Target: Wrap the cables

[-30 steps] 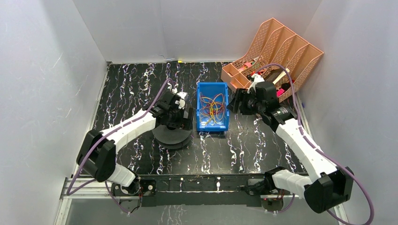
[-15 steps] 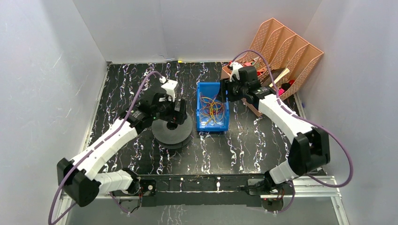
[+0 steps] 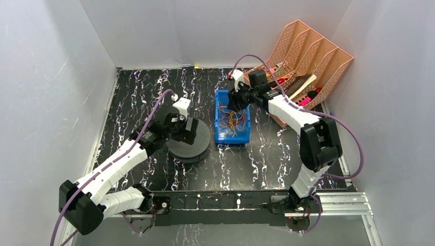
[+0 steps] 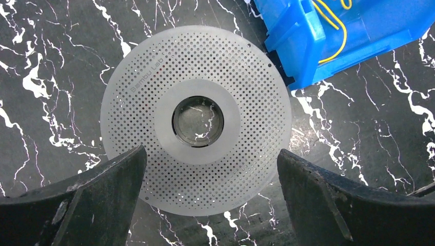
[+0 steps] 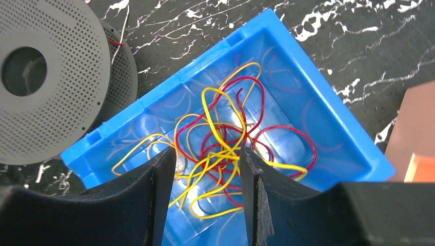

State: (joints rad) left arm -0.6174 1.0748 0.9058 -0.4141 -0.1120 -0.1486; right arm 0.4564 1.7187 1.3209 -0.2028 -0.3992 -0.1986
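Note:
A tangle of thin yellow and red cables (image 3: 233, 120) (image 5: 225, 138) lies in a blue bin (image 3: 219, 137) (image 5: 318, 123) at mid-table. Over the bin's far end hangs my right gripper (image 3: 235, 102) (image 5: 208, 154), pointing down at the tangle. Its jaws are partly apart with cable loops showing below the gap, and nothing is pinched. Left of the bin sits a grey perforated spool (image 3: 200, 146) (image 4: 231, 66) (image 5: 61, 102). My left gripper (image 3: 185, 128) (image 4: 210, 154) hovers above the spool's far left part, wide open and empty.
An orange file rack (image 3: 308, 54) holding small items stands at the back right, close behind the right arm. White walls enclose the table on three sides. A short red-tipped wire (image 5: 122, 36) pokes out by the spool's lower flange.
The right arm swung left from the orange rack to above the blue bin, and its jaws narrowed. The left arm drew back and settled over the spool, still wide open.

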